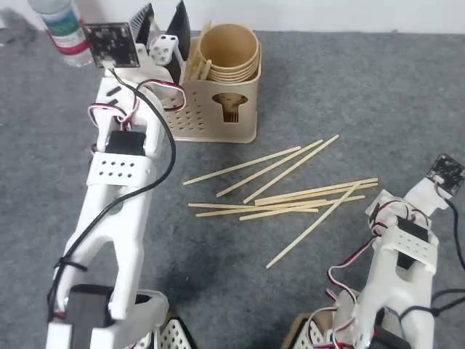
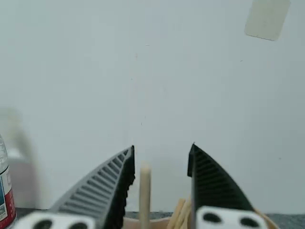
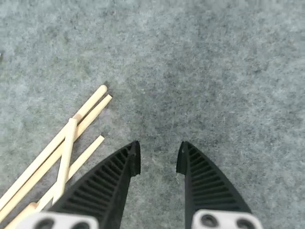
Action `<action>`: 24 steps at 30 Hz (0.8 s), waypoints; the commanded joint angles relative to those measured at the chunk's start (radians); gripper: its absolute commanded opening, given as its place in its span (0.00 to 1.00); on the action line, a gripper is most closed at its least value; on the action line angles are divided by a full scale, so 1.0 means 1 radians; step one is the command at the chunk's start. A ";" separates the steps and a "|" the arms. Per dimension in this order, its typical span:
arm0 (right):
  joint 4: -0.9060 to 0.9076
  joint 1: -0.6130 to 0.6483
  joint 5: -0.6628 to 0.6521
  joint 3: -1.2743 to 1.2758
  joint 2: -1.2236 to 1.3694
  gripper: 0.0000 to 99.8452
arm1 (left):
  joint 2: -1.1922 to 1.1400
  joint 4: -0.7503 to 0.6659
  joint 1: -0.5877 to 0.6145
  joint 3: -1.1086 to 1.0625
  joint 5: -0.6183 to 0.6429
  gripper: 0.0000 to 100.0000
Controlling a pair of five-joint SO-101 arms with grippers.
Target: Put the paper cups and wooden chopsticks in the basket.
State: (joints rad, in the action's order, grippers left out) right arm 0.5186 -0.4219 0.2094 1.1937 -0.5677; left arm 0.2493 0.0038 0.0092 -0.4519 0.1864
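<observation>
Left hand: over the far-left end of the basket, jaws apart. One chopstick stands upright between them, seemingly touching neither.
Right hand: near right, low over the tabletop, jaws apart and empty. The ends of loose chopsticks lie just beside it.
Step in hand: judged to be the release of a chopstick into the basket.
Method: let the stick drop clear among the bundle, then lift straight up so the jaws neither drag it out nor catch the basket wall.
Cups: one nested stack in the right part of the basket, about five rims, exact number uncertain.
Loose chopsticks: about nine, mid-tabletop, several crossing.
Bundle: in the basket, left of the cups, too crowded to count.
Basket: one, far centre.
Bottle: one, far left.
</observation>
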 commanded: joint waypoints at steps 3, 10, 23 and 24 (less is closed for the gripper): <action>-0.015 0.008 0.005 -0.046 -0.022 0.14 | 0.035 -0.017 0.003 0.033 -0.011 0.19; -0.016 0.008 0.005 -0.046 -0.022 0.14 | 0.192 0.408 -0.051 0.033 -0.089 0.19; -0.008 -0.090 0.012 -0.044 -0.031 0.14 | 0.015 0.919 -0.313 -0.008 -0.471 0.19; -0.008 -0.114 0.015 -0.044 -0.031 0.14 | -0.028 0.919 -0.338 -0.008 -0.473 0.19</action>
State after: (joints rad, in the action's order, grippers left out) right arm 0.5186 -0.4695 0.2094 1.1937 -0.5677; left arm 0.3153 0.9152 -0.2654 -0.4672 -0.2739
